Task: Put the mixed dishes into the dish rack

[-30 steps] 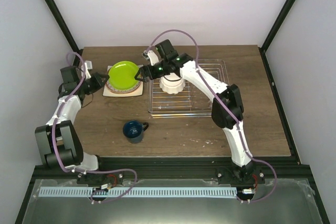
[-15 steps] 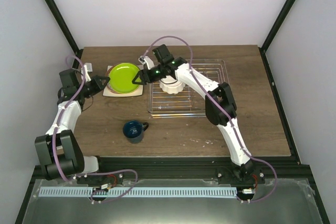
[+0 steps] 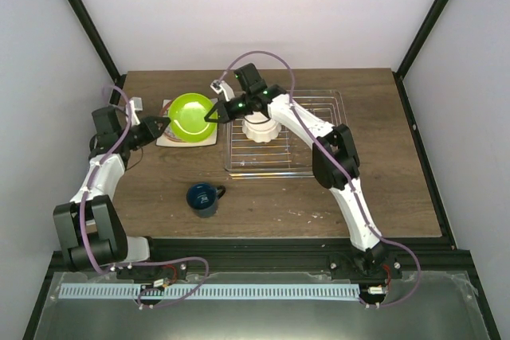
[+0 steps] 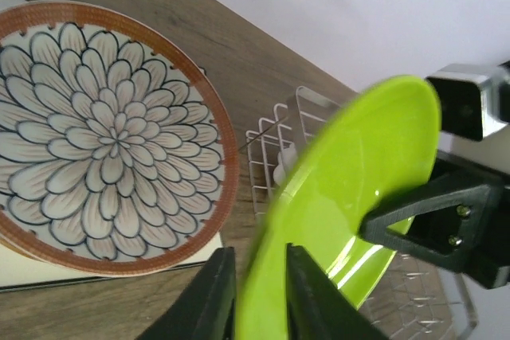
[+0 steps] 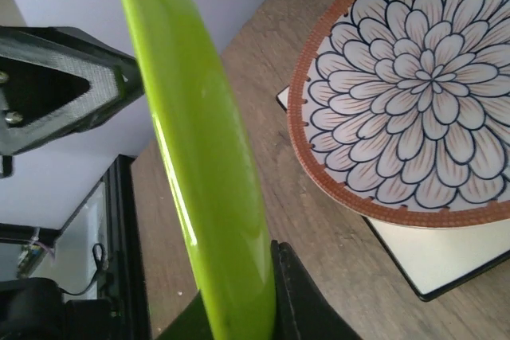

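Lime-green round plate [image 3: 191, 115]: held clear of the counter [image 3: 279, 197], tilted up on edge above the beige floral round plate [image 4: 103, 133], just left of the dish rack [image 3: 319, 117]; left pincer [image 4: 260, 254] opening around one rim, right pincer [image 3: 213, 115] clamped on the opposite rim. Judged rigid, glossy and slick, of moderate weight, and liable to chip or break if dropped. Best taken by the rim with the pads seated well over the lip, as a shallow pinch on glaze could slide
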### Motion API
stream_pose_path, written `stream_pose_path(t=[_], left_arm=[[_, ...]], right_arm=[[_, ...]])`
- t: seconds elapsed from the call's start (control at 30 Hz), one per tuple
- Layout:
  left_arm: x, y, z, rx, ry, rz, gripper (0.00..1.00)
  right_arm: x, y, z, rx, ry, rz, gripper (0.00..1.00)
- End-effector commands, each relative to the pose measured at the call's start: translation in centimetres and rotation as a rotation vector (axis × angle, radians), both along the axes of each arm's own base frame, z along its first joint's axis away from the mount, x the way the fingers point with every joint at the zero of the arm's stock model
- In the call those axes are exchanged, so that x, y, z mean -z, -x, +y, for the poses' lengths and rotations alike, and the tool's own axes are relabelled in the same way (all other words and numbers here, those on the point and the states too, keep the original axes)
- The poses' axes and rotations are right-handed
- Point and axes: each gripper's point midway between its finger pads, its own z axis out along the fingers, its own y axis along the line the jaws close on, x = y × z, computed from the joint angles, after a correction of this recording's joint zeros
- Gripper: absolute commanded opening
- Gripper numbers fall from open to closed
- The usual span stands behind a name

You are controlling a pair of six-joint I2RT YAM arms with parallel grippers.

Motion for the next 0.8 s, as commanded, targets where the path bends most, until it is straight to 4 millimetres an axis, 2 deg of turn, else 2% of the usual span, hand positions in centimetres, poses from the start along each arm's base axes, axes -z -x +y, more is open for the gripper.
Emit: stream_pose_path(t=[0.0,0.1,0.2,0.3,0.43,0.53,0.63,0.77], left_arm=[[-1.2,0.0,-0.8,0.040,-0.001,-0.067,0.26],[-1.5,0.0,-0.6,0.034,-0.014,-0.073,0.43],[-1.8,-0.4,-0.3,0.018,-0.035,-0.067,0.70],[-3.0,-1.2,0.6,-0.023,-0.063,-0.065,0.98],[-4.3,-2.7,3.3,-0.131,-0.144,-0.031,1.00],[-4.6,-3.7,5.4,-0.213,-0.229,0.025,1.00],[-4.9,-4.2,6.8,-0.264,-0.287,0.047,1.00],[-5.1,-4.8,7.1,-0.268,-0.294,0.033,1.00]], right_arm=[[-3.5,0.3,0.4,-0.017,-0.041,-0.089,0.01],[-3.4,0.0,-0.2,-0.008,-0.028,-0.111,0.01],[-3.9,-1.1,-1.6,0.018,-0.025,-0.121,0.01],[-5.9,-2.7,-4.0,0.067,-0.014,-0.197,0.01],[-8.6,-4.7,-7.5,0.164,0.108,-0.423,0.01],[-9.6,-6.1,-10.8,0.253,0.278,-0.607,0.01],[-9.7,-7.2,-14.8,0.338,0.471,-0.748,0.01],[-10.9,-7.0,-19.5,0.366,0.594,-0.880,0.01]])
